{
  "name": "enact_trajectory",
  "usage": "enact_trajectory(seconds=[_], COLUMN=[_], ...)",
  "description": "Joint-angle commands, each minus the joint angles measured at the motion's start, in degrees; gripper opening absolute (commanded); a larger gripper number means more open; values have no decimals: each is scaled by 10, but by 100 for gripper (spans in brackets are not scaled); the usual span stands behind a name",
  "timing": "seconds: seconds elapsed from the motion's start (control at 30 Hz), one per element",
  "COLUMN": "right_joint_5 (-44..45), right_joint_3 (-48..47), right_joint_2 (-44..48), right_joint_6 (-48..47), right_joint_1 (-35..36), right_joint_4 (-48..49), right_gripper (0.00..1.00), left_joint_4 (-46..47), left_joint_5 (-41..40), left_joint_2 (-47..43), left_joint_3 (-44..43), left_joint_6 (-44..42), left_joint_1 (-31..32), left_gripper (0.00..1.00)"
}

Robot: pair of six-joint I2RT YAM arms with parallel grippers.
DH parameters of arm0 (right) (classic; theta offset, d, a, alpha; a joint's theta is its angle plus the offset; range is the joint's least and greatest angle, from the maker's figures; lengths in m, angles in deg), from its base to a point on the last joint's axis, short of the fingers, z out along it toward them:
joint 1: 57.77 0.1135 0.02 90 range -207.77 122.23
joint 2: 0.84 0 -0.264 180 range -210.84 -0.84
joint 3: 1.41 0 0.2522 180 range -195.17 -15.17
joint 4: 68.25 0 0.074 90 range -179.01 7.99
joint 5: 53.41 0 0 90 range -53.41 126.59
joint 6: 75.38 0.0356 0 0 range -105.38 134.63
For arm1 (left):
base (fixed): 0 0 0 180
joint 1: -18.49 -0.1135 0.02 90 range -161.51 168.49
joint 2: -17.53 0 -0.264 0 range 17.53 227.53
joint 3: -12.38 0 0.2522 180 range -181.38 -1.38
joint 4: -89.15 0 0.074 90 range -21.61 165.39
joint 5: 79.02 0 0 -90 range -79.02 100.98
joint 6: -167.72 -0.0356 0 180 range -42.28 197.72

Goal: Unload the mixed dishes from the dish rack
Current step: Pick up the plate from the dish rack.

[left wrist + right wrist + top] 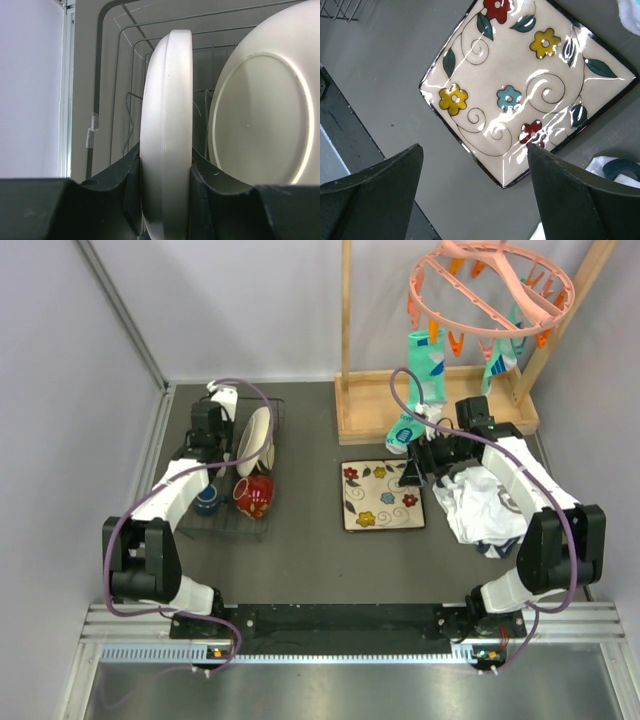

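Dishes split between rack (235, 525) and bare table (310, 540).

Left gripper (167, 172): nearly closed, clamped on cream plate (167, 100) standing on edge in the rack. One finger (117, 182) on each face, close to the rim, both touching. Just right of that gripper, second cream dish (265, 115), also upright, foot ring turned toward the held plate, a gap with rack wires between the two. Beyond the fingers, more wires, then the table's edge and the wall.

From above, behind the left gripper and nearer the arm bases: red mug (254, 495) and blue mug (207, 502), side by side inside the rack, the blue one beside the forearm.

Right gripper (472, 150): wide open, holding nothing, hovering over floral plate (520, 85). That plate flat on the table, below and ahead of the fingers, its near edge showing between the two fingertips, touching neither. Square, cream, dark-rimmed, with red, yellow and blue flowers.

To the right gripper's right, under its arm: rumpled white cloth (480, 505). Beyond the same gripper: wooden frame (430, 410) carrying pink hanger (490, 285) with teal socks (420, 365) hanging from it.
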Motion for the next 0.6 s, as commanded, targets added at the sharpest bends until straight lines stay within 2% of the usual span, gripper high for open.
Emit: enact_trajectory(seconds=[0.0,0.57], right_joint_5=[-18,-19], right_joint_3=[0,4], right_joint_2=[-7,-9], right_joint_6=[-6,-7], right_joint_1=[3,4], right_joint_4=[18,18], right_gripper=[85,85], left_joint_4=[50,42], left_joint_5=[-35,-62], left_joint_2=[-25,-36], left_joint_3=[-50,-90], left_joint_6=[-9,-17], left_joint_1=[7,12], left_gripper=[0,0])
